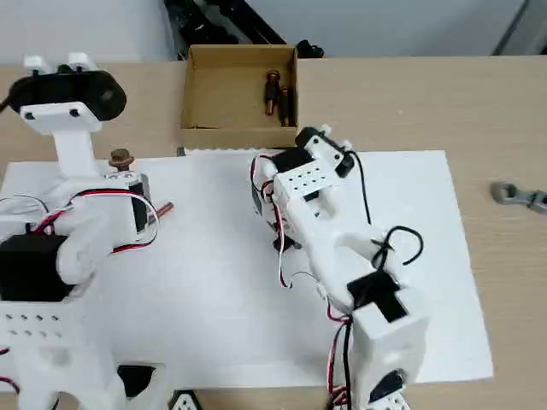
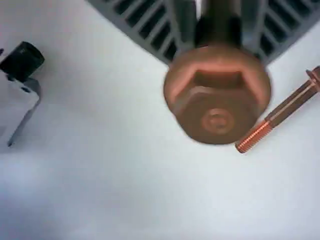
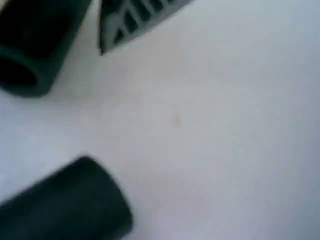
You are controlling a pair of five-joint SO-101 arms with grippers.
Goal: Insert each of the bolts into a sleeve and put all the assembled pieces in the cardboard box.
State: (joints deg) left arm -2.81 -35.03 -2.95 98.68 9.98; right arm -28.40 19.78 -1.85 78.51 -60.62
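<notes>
Two assembled pieces (image 1: 279, 96) lie in the cardboard box (image 1: 218, 98); one copper bolt (image 2: 280, 115) lies on the sheet (image 1: 205, 282), a second bolt (image 2: 217, 97) stands head-up

bright, even light falls from above on the table (image 1: 479, 111); the white sheet (image 1: 214, 290) glows evenly, and the arms (image 1: 325, 213) throw only faint, soft-edged shadows on it. in the wrist views the sheet greys off toward one side (darkest beside the sleeve (image 3: 75, 202)), and the bolt (image 2: 217, 107) carries a dull sheen on its head.
</notes>
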